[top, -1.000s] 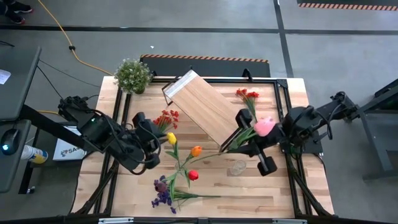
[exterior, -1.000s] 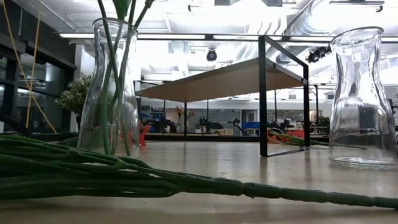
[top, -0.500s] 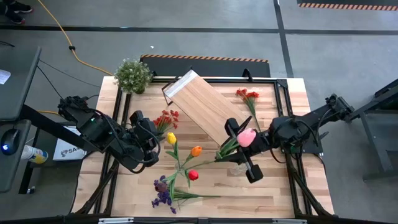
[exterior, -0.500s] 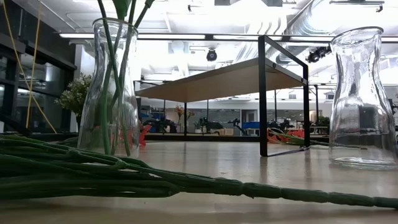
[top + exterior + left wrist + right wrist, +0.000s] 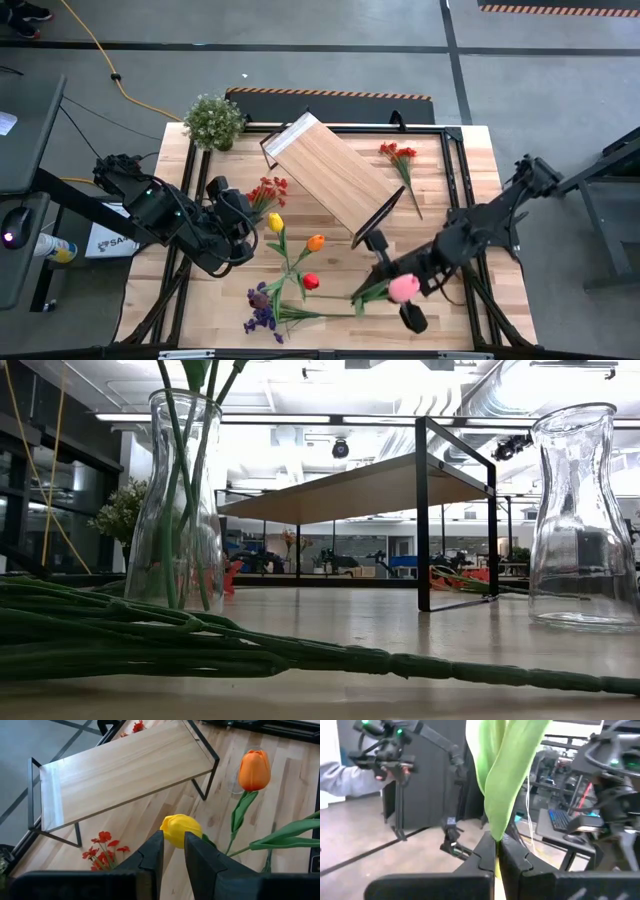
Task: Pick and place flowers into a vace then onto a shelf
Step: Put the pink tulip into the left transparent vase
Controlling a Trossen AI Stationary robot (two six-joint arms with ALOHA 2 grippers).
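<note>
The right hand (image 5: 392, 283) hangs over the near right part of the counter (image 5: 450, 310), its fingers pressed together on the stem of a pink tulip (image 5: 404, 288); in the right wrist view only the tulip's green leaf (image 5: 506, 770) shows above the fingers, and the bloom is cut off. The left hand (image 5: 243, 222) is raised at the left side of the counter, fingers narrowly parted around a vase neck with a yellow tulip (image 5: 181, 829) rising just beyond them; the vase rim itself is hard to make out from above. An orange tulip (image 5: 316, 242) and a red tulip (image 5: 311, 282) stand in a vase, and a purple spray (image 5: 262, 310) lies loose on the counter between the arms. The shelf (image 5: 330, 172) stands diagonally at the middle of the counter, with red sprays (image 5: 267, 190) beside its left edge and another (image 5: 398, 153) at its right. In the low view, a vase holding stems (image 5: 185, 500) and an empty vase (image 5: 583, 515) both have their rims in view.
</note>
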